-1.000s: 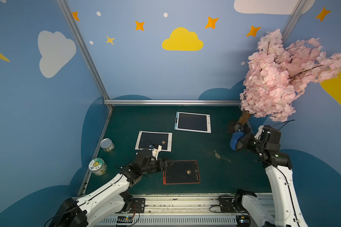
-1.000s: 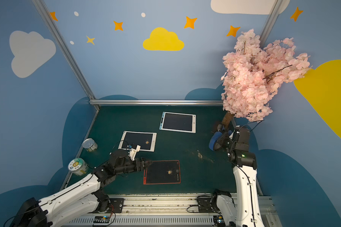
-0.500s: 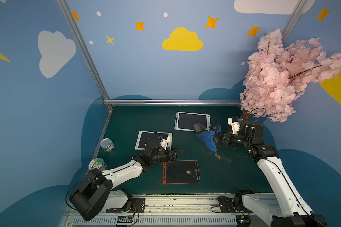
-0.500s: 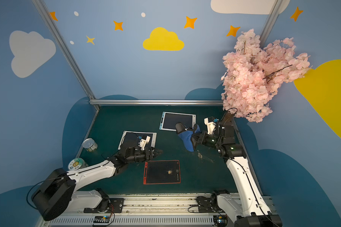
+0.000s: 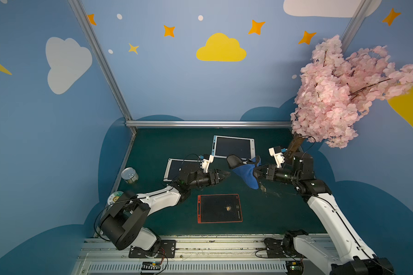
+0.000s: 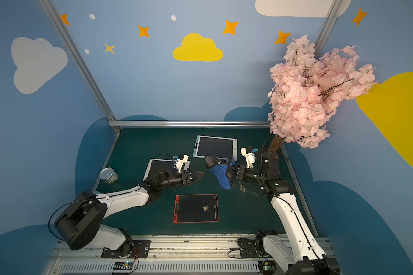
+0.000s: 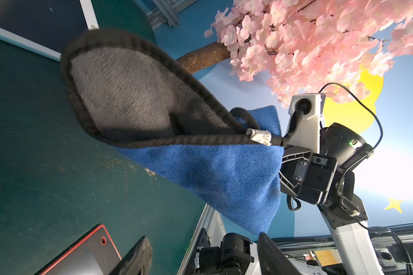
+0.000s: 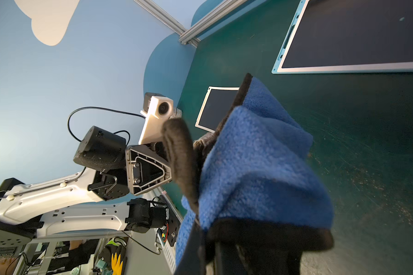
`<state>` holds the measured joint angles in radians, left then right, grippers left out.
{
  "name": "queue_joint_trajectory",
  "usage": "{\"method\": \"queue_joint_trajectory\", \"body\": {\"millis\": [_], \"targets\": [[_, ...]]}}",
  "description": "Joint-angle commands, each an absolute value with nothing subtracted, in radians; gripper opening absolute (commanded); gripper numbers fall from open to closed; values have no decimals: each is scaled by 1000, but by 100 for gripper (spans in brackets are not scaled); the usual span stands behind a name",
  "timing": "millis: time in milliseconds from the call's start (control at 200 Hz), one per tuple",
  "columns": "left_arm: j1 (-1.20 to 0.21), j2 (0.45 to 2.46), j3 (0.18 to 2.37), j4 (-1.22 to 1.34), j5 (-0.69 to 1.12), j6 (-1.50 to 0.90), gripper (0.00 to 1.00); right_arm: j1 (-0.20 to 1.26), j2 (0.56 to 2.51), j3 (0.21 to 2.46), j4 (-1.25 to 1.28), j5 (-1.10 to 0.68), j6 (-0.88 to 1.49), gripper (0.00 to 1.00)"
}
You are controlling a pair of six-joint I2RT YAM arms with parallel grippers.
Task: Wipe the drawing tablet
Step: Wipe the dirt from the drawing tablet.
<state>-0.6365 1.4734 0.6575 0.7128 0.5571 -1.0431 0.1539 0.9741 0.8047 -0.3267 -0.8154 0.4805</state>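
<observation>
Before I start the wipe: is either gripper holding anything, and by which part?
The right gripper is shut on the blue cloth, pinching a bunched edge by its black trim; the rest hangs free. The left gripper is open and empty.

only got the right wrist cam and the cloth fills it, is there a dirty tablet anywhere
Observer: Yes, a red tablet lies nearest the robot's base, with a tan speck on its screen.
Operator: is the cloth over it yet
Observer: No. The cloth hangs from the right claw over the mat, beyond the red tablet.
Operator: left claw got anything
Observer: Nothing. The left claw is open and empty, pointing toward the cloth.
</observation>
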Motion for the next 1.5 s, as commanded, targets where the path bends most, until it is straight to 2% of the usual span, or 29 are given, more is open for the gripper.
{"method": "queue_joint_trajectory", "body": {"millis": [0, 160, 430, 681, 896, 1176, 1351, 1496], "targets": [[-632, 1462, 702, 621, 552, -954, 70, 160, 962, 785, -231, -813, 497, 0], [-632, 1485, 738, 577, 535, -936, 70, 160, 966, 779, -241, -813, 482, 0], [-638, 1527, 723, 670, 518, -1005, 69, 160, 929, 802, -273, -793, 473, 0], [-660, 1487, 695, 681, 492, -1008, 69, 164, 918, 773, -153, -794, 570, 0], [-661, 1433, 633, 684, 477, -1022, 69, 167, 929, 807, -155, -881, 603, 0], [-685, 1396, 603, 754, 476, -1089, 69, 180, 864, 710, -1, -987, 812, 0], [-696, 1396, 607, 787, 466, -1126, 70, 196, 826, 698, -117, -994, 771, 0], [-704, 1425, 620, 831, 466, -1145, 70, 205, 798, 676, -88, -1074, 802, 0]]}}
